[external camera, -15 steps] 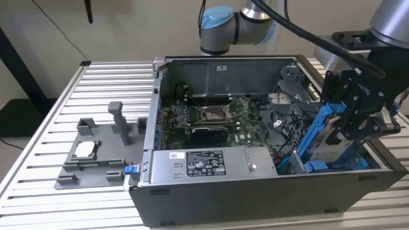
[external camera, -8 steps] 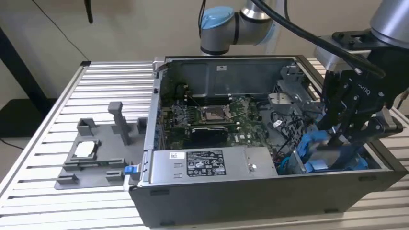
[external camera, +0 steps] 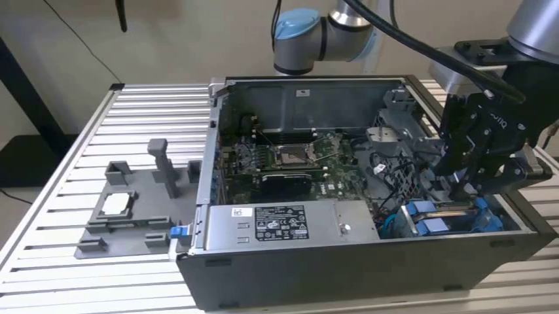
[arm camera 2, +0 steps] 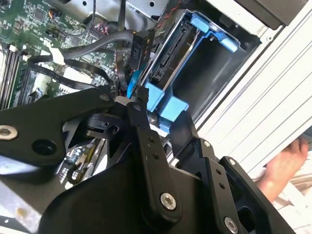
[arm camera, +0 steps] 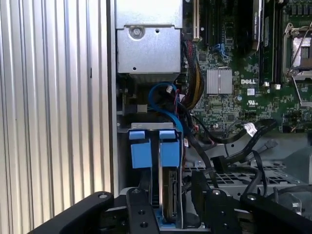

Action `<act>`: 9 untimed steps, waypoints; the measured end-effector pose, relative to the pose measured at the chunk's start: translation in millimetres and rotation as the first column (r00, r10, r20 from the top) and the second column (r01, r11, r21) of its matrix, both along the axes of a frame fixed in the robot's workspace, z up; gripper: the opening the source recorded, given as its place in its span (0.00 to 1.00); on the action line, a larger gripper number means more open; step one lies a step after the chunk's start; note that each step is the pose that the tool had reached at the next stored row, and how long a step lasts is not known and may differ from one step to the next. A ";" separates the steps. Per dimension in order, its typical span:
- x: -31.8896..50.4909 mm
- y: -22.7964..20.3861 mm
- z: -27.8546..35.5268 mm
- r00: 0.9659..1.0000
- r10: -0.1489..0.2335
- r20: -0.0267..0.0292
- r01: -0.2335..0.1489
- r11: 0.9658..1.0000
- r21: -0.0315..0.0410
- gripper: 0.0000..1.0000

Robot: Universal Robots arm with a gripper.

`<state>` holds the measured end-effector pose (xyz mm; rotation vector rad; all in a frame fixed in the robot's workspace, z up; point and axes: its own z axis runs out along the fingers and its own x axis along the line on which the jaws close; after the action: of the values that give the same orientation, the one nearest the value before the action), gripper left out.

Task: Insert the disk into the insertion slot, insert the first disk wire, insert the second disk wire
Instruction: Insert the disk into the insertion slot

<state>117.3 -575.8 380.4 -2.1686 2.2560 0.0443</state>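
Black links of the pincer (arm camera 2: 163, 114) are straddling the blue carrier tab of the disk (arm camera: 170, 195); whether it is clamping or loose I cannot tell. The disk is standing on edge inside the insertion slot (external camera: 446, 216) of the drive cage. Beyond it, the motherboard (arm camera: 229, 97) is lying in the dark grey case (external camera: 349, 275), which is sitting on the ribbed worktop (external camera: 78, 150) beside a grey fixture (external camera: 131, 216). A hand (arm camera 2: 285, 163) is resting at the worktop's edge.

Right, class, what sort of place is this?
Probably a robotics lab or test bench: an open computer case sits on a slatted metal table, a robot arm reaches over it, with a grey fixture beside it.
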 end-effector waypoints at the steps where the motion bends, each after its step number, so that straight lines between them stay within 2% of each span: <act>1: 0.0 0.0 4.2 1.000 -0.004 0.000 0.004 1.000 0.000 0.46; 3: 0.0 0.0 10.8 1.000 -0.004 0.000 0.004 1.000 0.000 0.46; 6: 0.0 0.3 10.7 1.000 -0.004 0.000 0.004 1.000 0.000 0.46; 7: -0.2 0.8 10.9 1.000 -0.003 0.002 0.003 1.000 0.000 0.46; 8: -0.4 1.1 10.8 1.000 -0.001 0.007 0.001 1.000 0.000 0.46; 9: -0.5 1.4 10.8 1.000 0.000 0.019 0.000 1.000 0.001 0.46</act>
<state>116.8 -574.4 391.3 -2.1598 2.2453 0.0245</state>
